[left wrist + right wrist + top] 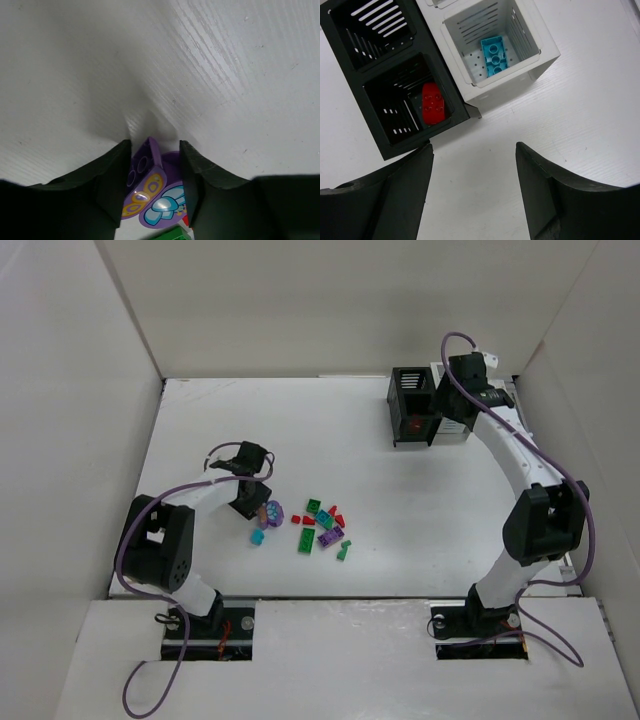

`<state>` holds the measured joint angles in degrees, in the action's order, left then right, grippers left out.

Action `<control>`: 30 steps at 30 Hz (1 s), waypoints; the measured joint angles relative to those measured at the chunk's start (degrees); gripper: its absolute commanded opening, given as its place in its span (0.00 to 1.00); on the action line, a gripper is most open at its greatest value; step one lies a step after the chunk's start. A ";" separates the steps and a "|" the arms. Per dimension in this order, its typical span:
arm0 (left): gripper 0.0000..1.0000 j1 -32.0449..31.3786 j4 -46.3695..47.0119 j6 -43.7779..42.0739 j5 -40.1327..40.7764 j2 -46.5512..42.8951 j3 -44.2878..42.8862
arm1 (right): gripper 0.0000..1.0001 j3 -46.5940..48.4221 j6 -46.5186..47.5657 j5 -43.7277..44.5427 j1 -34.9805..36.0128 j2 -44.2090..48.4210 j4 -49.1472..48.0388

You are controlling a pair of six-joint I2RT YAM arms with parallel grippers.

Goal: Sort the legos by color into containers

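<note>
So, left gripper (154,146) is down on the table (420,510) at the 9 o'clock end of the loose legos (322,523). Its jaws are narrow, sitting either side of a purple piece (149,176) with a butterfly print. The piece is tilted up between the fingers (112,180). I honestly can't tell from the wrist view if it's actually pinched or just straddled. A bit of green brick (172,234) peeks in at 6 o'clock of that view. From the top view, a small teal brick (257,537) lies just at 6 o'clock of that gripper, apart from the main scatter of green, red and purple ones.

Right gripper (473,146) is over by the containers, at about 1 o'clock on the table, jaws spread wide with nothing between them. In its wrist view the black bin (372,117) is at 10 o'clock with a red brick (432,102) inside. The white bin (510,86) is at 12 o'clock, touching the black one, with a teal block (495,55) lying flat in it.
</note>
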<state>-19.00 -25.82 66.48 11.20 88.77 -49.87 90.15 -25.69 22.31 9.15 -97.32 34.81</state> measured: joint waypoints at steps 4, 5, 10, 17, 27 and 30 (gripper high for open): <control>0.32 -0.44 0.04 0.57 0.00 0.00 0.00 | 0.71 -0.11 0.00 0.02 0.00 0.00 0.37; 0.32 -0.74 0.02 0.72 0.02 0.02 0.00 | 0.71 -0.11 0.00 0.02 0.00 0.00 0.42; 0.19 -2.86 0.17 1.40 -0.02 0.26 0.00 | 0.71 -0.11 -0.04 0.02 0.00 0.00 0.68; 0.00 -3.82 0.72 1.53 -0.20 0.33 -0.11 | 0.71 -0.11 -0.04 0.02 0.00 0.00 0.81; 0.00 -5.68 0.72 -4.02 1.75 -1.49 -3.78 | 0.70 -0.79 2.08 -2.08 1.01 0.52 0.37; 0.00 -7.78 1.60 -8.24 4.20 -4.98 -6.47 | 0.70 -4.00 5.07 -7.80 2.12 3.13 -1.88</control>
<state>-26.79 -24.23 58.24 15.40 83.79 -56.34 86.15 -20.62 14.50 11.27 -94.19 32.93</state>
